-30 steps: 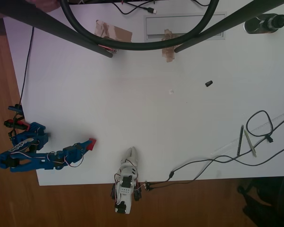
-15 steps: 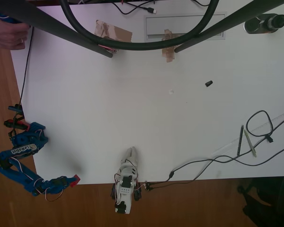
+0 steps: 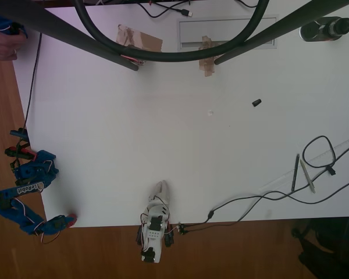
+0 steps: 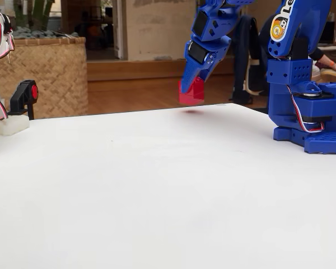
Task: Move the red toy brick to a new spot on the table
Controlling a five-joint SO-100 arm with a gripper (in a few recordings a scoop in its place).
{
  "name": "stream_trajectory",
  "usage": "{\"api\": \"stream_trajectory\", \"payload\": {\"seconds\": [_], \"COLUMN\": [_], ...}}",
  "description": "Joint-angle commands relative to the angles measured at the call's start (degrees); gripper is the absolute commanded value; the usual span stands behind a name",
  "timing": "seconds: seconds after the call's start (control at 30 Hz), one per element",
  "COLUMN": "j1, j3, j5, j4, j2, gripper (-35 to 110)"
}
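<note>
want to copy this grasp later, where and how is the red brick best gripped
Grip the red brick across its two flat opposite sides, coming down from above, as the gripper has it now: the cube hangs below the fingertips, clear of the table.

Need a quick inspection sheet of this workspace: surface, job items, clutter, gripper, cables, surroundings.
Surface: white table, flat and matte.
Job's things: red toy brick held off the table, near its corner.
Clutter: small black piece; two pens; taped cardboard; white arm at the lower edge in the overhead view.
Grippers: blue gripper shut on the brick.
Cables: black cable looping along the table's right part.
Surroundings: brown wooden floor; wicker box behind.
</note>
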Motion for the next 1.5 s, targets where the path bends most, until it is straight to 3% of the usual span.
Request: {"api": "stream_trajectory", "payload": {"seconds": [0.0, 0.17, 0.33, 0.47, 0.6, 0.87, 1.07, 1.3, 1.47], "j1": [1.41, 1.93, 0.35, -8.61, -24.96, -60.56, -81.83, -83.41, -83.41], "j3": [3.16, 3.43, -8.26, -21.27, -25.93, 0.09, 16.08, 33.84, 38.06], "j5": [-0.53, -1.23, 0.09, 6.06, 10.02, 7.21, 17.93, 18.72, 23.73], "j4": [-5.10, -3.96, 6.68, 16.44, 25.31, 36.47, 43.95, 49.92, 47.02], "j2": [1.58, 3.60, 9.05, 12.30, 17.49, 44.38, 58.01, 74.44, 80.60], "gripper": [4, 19, 26, 27, 25, 7, 0, 0, 0]}}
